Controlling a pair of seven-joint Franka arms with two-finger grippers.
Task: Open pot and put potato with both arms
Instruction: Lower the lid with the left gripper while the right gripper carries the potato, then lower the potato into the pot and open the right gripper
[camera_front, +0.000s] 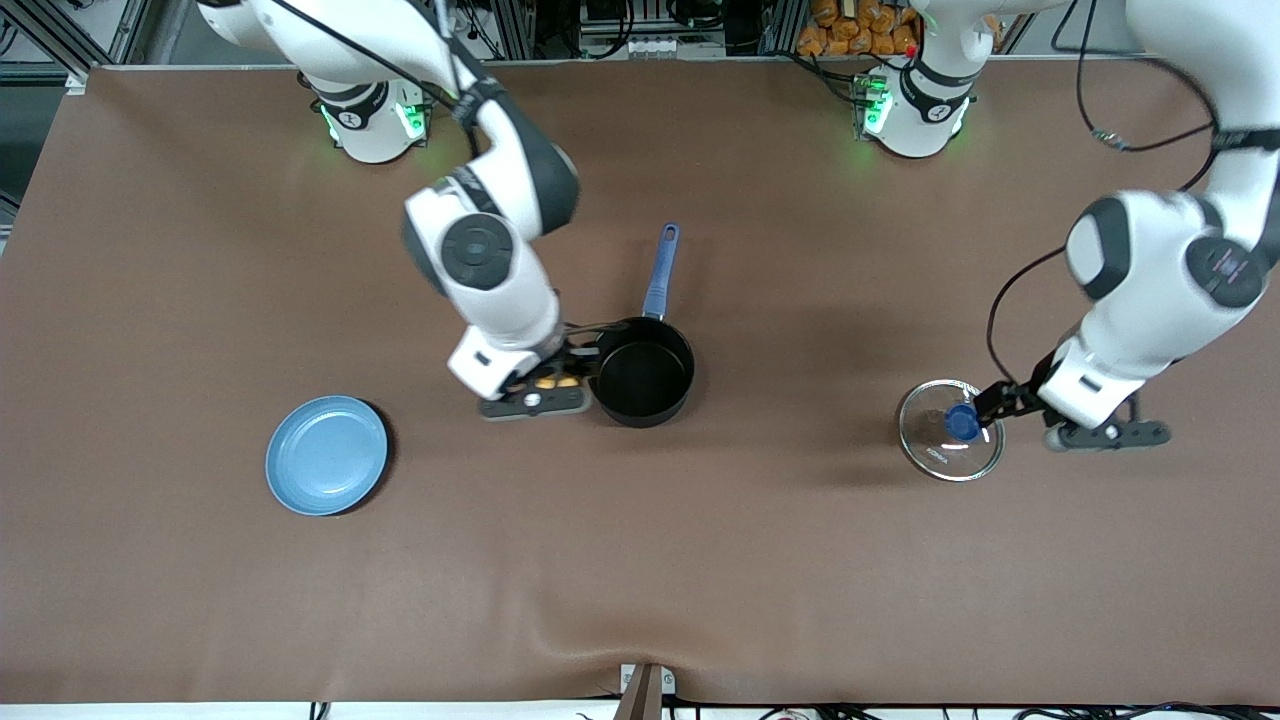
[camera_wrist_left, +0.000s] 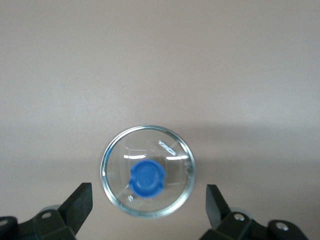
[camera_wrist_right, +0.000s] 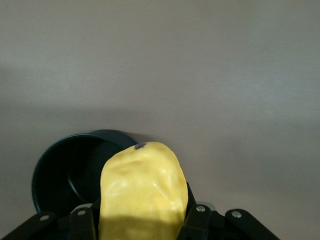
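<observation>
Two hands are seen over the brown tabletop (camera_front: 800, 560). The potato (camera_wrist_right: 143, 192) is gripped by the right hand (camera_front: 556, 383), held just beside the uncovered pot (camera_front: 643, 379). The glass lid (camera_wrist_left: 147, 177) is laid flat toward the left arm's end, well apart from the pot; the left hand (camera_wrist_left: 148, 205) is spread wide above it. A blue plate (camera_front: 326, 455) is set toward the right arm's end.
</observation>
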